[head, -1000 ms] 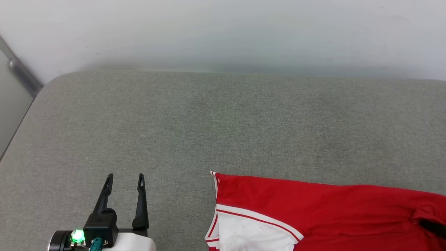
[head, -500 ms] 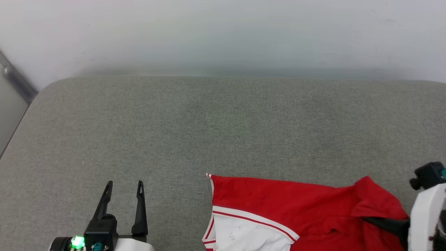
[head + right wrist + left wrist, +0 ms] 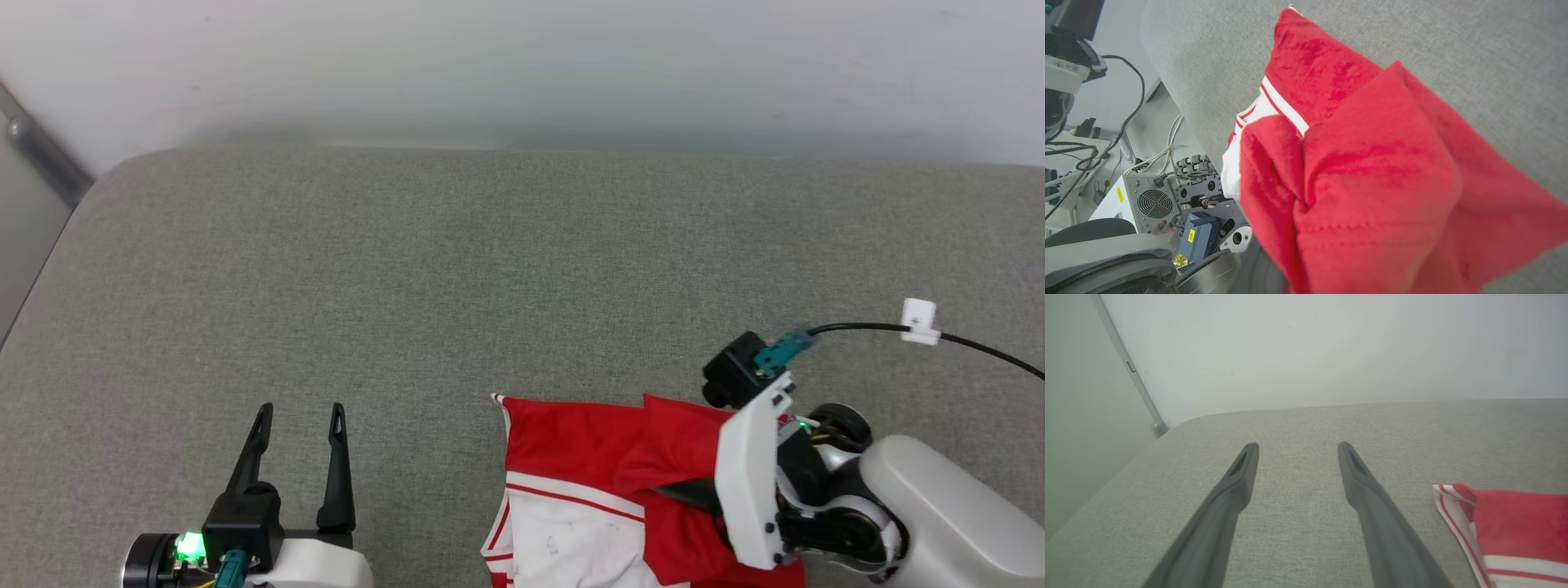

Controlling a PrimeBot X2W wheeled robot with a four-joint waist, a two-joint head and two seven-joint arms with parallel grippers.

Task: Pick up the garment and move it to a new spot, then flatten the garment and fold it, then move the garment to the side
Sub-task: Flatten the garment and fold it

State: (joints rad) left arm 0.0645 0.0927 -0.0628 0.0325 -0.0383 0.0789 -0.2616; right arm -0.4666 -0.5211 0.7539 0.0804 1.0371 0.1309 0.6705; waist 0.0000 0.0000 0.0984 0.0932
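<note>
The garment (image 3: 571,441), a red jersey with a white panel and red-white striped trim, lies at the near edge of the grey padded surface (image 3: 490,269). Its right part is lifted and doubled over toward the left. My right gripper (image 3: 665,492) is shut on that raised red cloth, with one dark finger showing under the fold. In the right wrist view the bunched garment (image 3: 1372,171) covers the fingers. My left gripper (image 3: 300,410) stands open over bare padding to the left of the garment, touching nothing. The left wrist view has the left gripper (image 3: 1297,446) spread wide, with the garment's striped corner (image 3: 1515,514) to its right.
A pale wall runs along the far edge of the surface. A metal rail (image 3: 41,159) slants past its left corner. Past the near edge, the right wrist view has a grey fan box (image 3: 1153,202) and cables (image 3: 1126,118) on the floor below.
My right arm has come in from the right, carrying the garment's right part up and leftward over the rest. The left gripper stays put and open. The camera shifted slightly.
</note>
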